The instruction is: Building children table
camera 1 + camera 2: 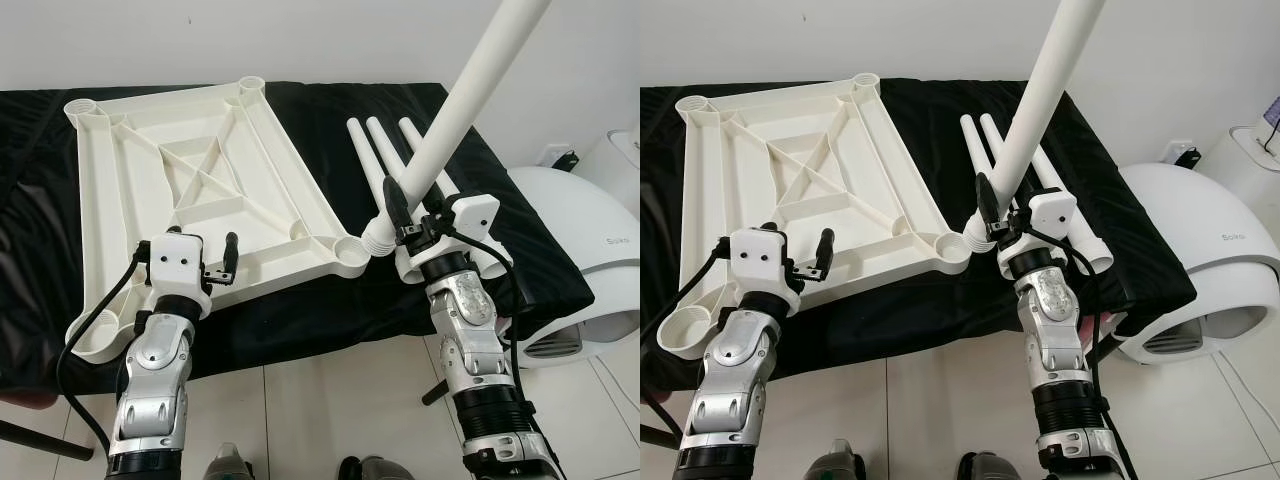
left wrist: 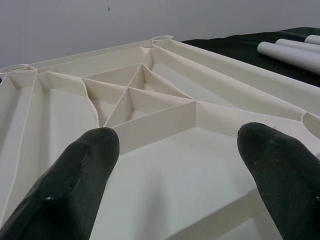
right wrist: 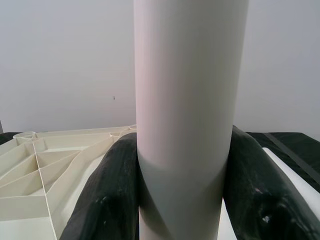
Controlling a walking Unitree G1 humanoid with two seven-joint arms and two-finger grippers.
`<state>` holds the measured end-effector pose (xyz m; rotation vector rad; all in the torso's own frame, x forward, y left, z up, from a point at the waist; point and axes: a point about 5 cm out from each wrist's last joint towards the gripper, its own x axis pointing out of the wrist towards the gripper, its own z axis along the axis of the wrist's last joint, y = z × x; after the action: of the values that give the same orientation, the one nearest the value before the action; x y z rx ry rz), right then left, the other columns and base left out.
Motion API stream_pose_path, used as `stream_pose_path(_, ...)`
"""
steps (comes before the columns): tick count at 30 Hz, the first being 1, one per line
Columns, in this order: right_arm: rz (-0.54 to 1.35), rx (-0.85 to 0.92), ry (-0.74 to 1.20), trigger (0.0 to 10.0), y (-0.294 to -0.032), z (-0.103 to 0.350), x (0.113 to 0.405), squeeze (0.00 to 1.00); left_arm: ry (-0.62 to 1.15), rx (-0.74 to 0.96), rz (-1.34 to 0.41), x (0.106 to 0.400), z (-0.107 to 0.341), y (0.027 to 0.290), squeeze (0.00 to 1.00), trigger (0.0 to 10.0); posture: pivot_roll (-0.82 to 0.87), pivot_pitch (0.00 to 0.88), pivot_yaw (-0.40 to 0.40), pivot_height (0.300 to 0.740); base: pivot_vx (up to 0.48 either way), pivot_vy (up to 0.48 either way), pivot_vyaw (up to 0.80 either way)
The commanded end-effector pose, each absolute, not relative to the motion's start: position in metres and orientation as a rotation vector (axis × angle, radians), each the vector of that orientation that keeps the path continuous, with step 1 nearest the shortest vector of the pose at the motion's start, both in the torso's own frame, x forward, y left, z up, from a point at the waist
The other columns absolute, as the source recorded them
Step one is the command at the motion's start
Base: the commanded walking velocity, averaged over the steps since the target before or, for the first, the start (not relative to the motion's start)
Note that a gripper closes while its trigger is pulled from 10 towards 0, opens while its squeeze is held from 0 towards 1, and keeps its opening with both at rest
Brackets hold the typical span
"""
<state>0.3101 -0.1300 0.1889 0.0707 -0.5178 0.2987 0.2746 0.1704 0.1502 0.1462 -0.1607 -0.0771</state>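
Leg-fitting step in hand. The child table's top lies upside down, ribs up, on a surface draped in black cloth, with a round socket at each corner. Right claw is clamped around a white leg, one finger on each side of the tube, seen clearly in the right wrist view. The leg stands tilted, upper end leaning away to the right and out of frame, ribbed lower end just beside the near right corner socket, touching or almost touching its rim; not seated yet, as far as I can judge. Three spare legs lie side by side on the cloth behind the held one, to the right of the table top. Left claw hovers over the near edge of the table top, fingers spread wide, holding nothing; whether it touches the plastic I cannot tell.

Judgement: first leg of four, so the task is early. Next move calls for bringing the leg upright over the socket, centring the ribbed end in the hole, then pressing or twisting it down. Left claw could brace the table top so it does not slide on the cloth.

A white rounded appliance sits on the floor to the right.
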Motion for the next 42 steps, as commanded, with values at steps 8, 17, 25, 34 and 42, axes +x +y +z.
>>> stream_pose_path(8, 0.297, 0.064, -0.517, 10.0, -0.131, 0.191, 0.314, 0.0, -0.229, 0.157, -0.179, 0.282, 0.169, 0.149, 0.0, 10.0, 0.07, 0.098, -0.048, 0.74, 0.0, 0.0, 0.0)
stream_pose_path(17, 0.304, 0.046, -0.543, 10.0, -0.132, 0.198, 0.316, 0.0, -0.209, 0.319, -0.449, 0.286, 0.159, 0.125, 0.0, 10.0, 0.06, 0.103, -0.042, 0.74, 0.0, 0.0, 0.0)
stream_pose_path(25, 0.306, 0.026, -0.563, 10.0, -0.135, 0.204, 0.32, 0.0, -0.158, 0.391, -0.672, 0.282, 0.151, 0.111, 0.0, 10.0, 0.06, 0.109, -0.037, 0.74, 0.0, 0.0, 0.0)
stream_pose_path(34, 0.307, 0.023, -0.574, 10.0, -0.134, 0.207, 0.322, 0.0, -0.146, 0.474, -0.808, 0.284, 0.148, 0.096, 0.0, 10.0, 0.06, 0.114, -0.034, 0.74, 0.0, 0.0, 0.0)
stream_pose_path(42, 0.304, 0.013, -0.584, 10.0, -0.136, 0.21, 0.322, 0.0, -0.076, 0.555, -0.852, 0.298, 0.144, 0.094, 0.0, 10.0, 0.05, 0.112, -0.025, 0.74, 0.0, 0.0, 0.0)
